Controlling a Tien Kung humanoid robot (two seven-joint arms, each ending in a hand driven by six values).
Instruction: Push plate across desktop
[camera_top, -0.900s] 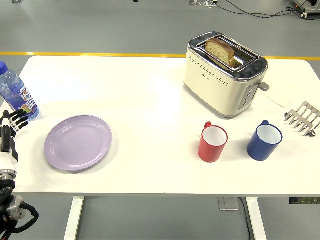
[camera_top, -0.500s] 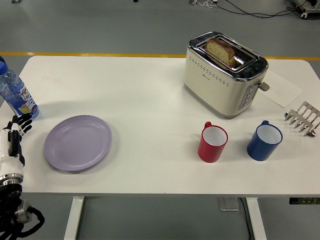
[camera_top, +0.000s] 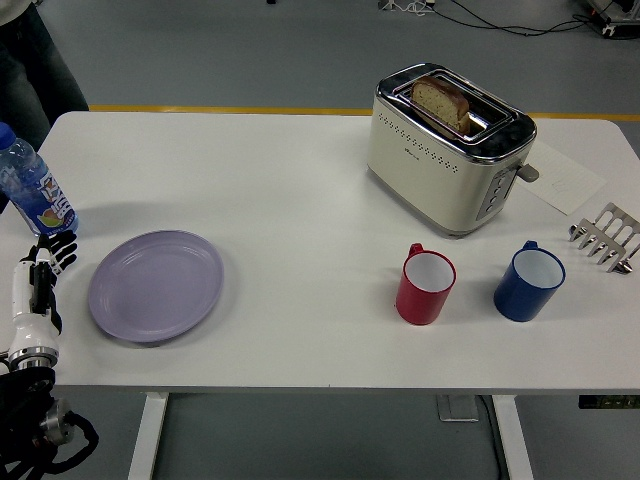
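The white table (camera_top: 300, 200) spans the whole view. At 1 o'clock on it stands the cream toaster (camera_top: 447, 150) with a slice of bread (camera_top: 441, 100) in one slot. The lilac plate (camera_top: 156, 285), the task's object, lies flat at 8 o'clock, near the table's left edge and near its front edge. The red mug (camera_top: 425, 286) and blue mug (camera_top: 529, 281) stand apart at 4 o'clock. A water bottle (camera_top: 28, 187) stands upright at 9 o'clock, and a small metal rack (camera_top: 606, 238) lies at 3 o'clock. A person's legs (camera_top: 35, 70) show at 11 o'clock, beyond the far edge.

The left hand (camera_top: 42, 275) sits just beside the plate at its 9 o'clock side. Its fingers (camera_top: 60, 248) are extended, loosely together, and hold nothing. Contact with the rim is not visible; a narrow gap appears to remain. The right hand is out of view.

Change: over the last second the left hand has shifted rightward, closing toward the plate; the plate itself has not moved. The person has also entered view. Judgement: the approach is nearly complete, the push has not begun.
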